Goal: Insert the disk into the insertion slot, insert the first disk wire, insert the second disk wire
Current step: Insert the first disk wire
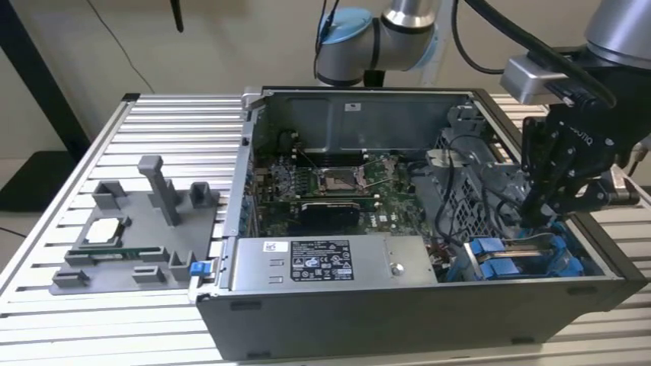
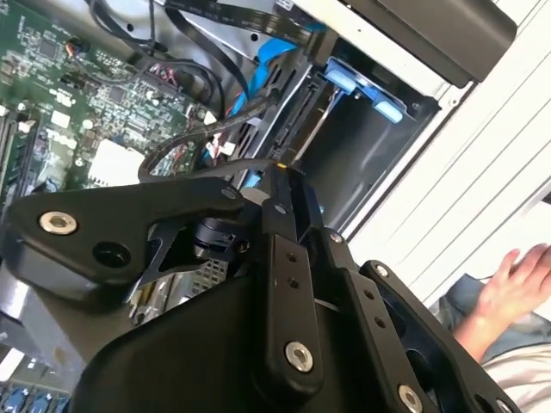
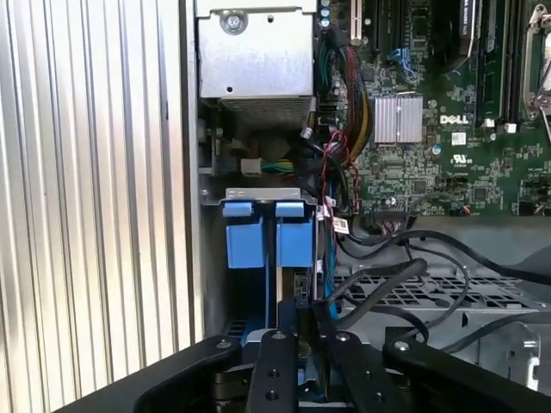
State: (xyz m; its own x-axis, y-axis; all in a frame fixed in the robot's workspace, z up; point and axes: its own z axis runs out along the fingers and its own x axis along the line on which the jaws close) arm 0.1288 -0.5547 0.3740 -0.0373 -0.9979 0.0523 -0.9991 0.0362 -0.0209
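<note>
Arm: reaches in from the table's far edge, elbow high, wrist bent down over the open case at the exterior view's right.
End effector: points down into the case's drive corner. In both wrist views its fingers are pressed together at the tips, pinching the end of a black wire.
Disk: sits in the slot, at the case corner nearest the table's near edge on the exterior view's right. Its blue carrier tabs stand just beside the fingertips.
Motherboard: lies flat in the middle of the case, well apart from the end effector.
Hard to make out: the disk's metal body is mostly hidden by carrier, rails and fingers. Loose cables cover the wire's far end, and the fingertips cover its plug.
Cut off: a person's hand at the edge of the second wrist view, beyond the table's slats.
</note>
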